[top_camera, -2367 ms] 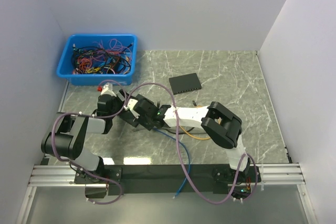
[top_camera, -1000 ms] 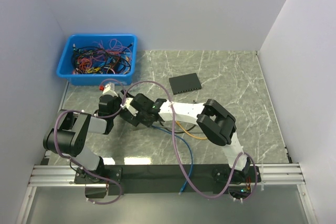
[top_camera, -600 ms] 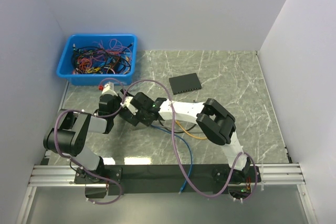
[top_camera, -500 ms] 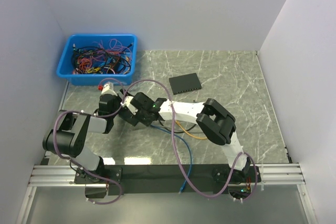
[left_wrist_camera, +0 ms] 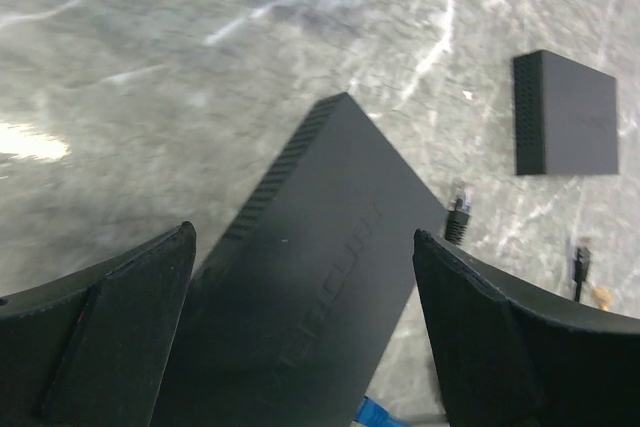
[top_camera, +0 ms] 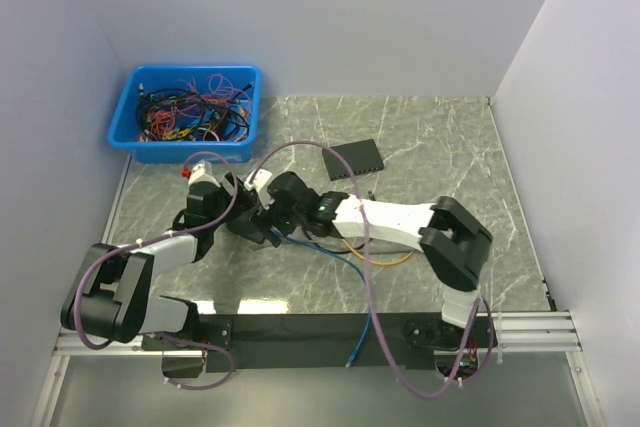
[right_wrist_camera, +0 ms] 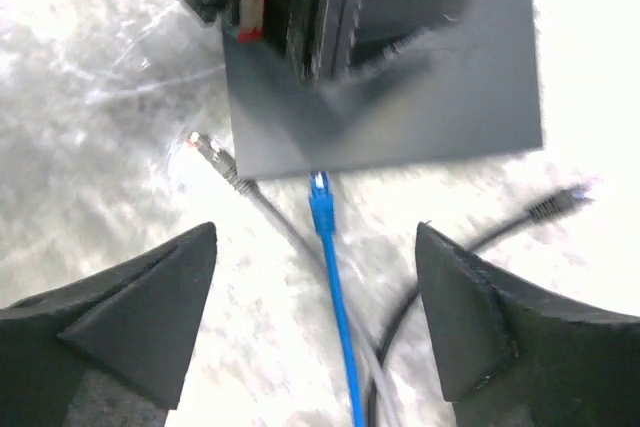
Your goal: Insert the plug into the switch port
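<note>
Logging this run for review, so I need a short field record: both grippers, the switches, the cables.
left gripper: open, straddling the near switch; contact unclear
right gripper: open, holding nothing, above the blue cable
blue plug: at the near switch's edge; seated or not, cannot tell
grey plug: loose on the table, beside the blue one
second switch: lying apart, untouched
bin: back left, full of cables

You work over a bench [left_wrist_camera: 120,77] of polished grey stone with white veins, glossy enough to throw glare. Your switch [left_wrist_camera: 320,267] has a matt black casing, ribbed along one edge. The blue cable [right_wrist_camera: 335,287] looks like smooth plastic, and the bin [top_camera: 170,150] is shiny blue plastic.
</note>
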